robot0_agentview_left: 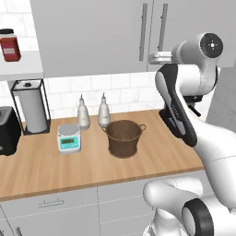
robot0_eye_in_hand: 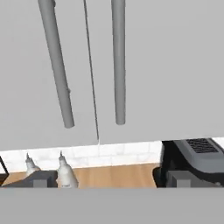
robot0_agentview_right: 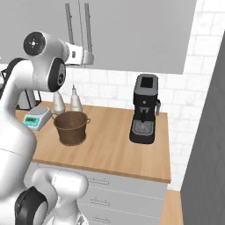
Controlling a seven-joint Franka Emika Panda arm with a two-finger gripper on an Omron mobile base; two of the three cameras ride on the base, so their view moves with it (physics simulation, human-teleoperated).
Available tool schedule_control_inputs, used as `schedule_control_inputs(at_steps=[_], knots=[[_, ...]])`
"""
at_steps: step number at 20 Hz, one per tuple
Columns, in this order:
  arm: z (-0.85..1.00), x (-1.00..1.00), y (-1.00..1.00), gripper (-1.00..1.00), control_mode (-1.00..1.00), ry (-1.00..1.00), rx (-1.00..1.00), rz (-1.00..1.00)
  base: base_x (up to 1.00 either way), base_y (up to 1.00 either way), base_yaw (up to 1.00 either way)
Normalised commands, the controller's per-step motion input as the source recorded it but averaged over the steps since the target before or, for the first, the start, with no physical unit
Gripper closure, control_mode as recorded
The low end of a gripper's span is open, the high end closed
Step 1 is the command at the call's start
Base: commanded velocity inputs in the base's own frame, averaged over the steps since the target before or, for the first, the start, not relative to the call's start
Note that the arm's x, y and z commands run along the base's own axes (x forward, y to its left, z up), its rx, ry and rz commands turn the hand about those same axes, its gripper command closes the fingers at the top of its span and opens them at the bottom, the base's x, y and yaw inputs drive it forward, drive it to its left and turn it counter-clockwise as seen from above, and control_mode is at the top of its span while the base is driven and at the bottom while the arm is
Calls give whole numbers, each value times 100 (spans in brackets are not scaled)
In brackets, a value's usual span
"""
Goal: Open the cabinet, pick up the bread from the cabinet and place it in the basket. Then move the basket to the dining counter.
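Note:
The cabinet (robot0_agentview_left: pixel 92 37) (robot0_agentview_right: pixel 140 30) hangs above the worktop with both flat doors shut. Its two vertical bar handles (robot0_eye_in_hand: pixel 57 65) (robot0_eye_in_hand: pixel 118 61) stand side by side at the door seam. My gripper (robot0_agentview_right: pixel 90 57) (robot0_eye_in_hand: pixel 109 179) is raised just in front of the lower ends of those handles, open, with nothing between its fingers and touching neither bar. The dark woven basket (robot0_agentview_left: pixel 123 137) (robot0_agentview_right: pixel 71 127) stands upright and looks empty on the worktop below. The bread is hidden. The dining counter is out of view.
On the wood worktop (robot0_agentview_left: pixel 46 170) stand a white scale (robot0_agentview_left: pixel 69 138), two bottles (robot0_agentview_left: pixel 83 113) (robot0_agentview_left: pixel 104 110), a paper towel holder (robot0_agentview_left: pixel 32 108) and a black toaster (robot0_agentview_left: pixel 8 131). A black coffee machine (robot0_agentview_right: pixel 145 110) stands at the right. A red jar (robot0_agentview_left: pixel 9 46) sits on a shelf.

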Motion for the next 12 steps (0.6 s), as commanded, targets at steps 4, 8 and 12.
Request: schedule_control_inputs(at_steps=[4, 8, 12], knots=[[13, 63, -12, -100, -100, 0, 21, 0, 0, 0, 0], [6, 65, 0, -100, -100, 0, 8, 0, 0, 0, 0], [0, 65, -2, -100, -100, -1, 2, 0, 0, 0, 0]])
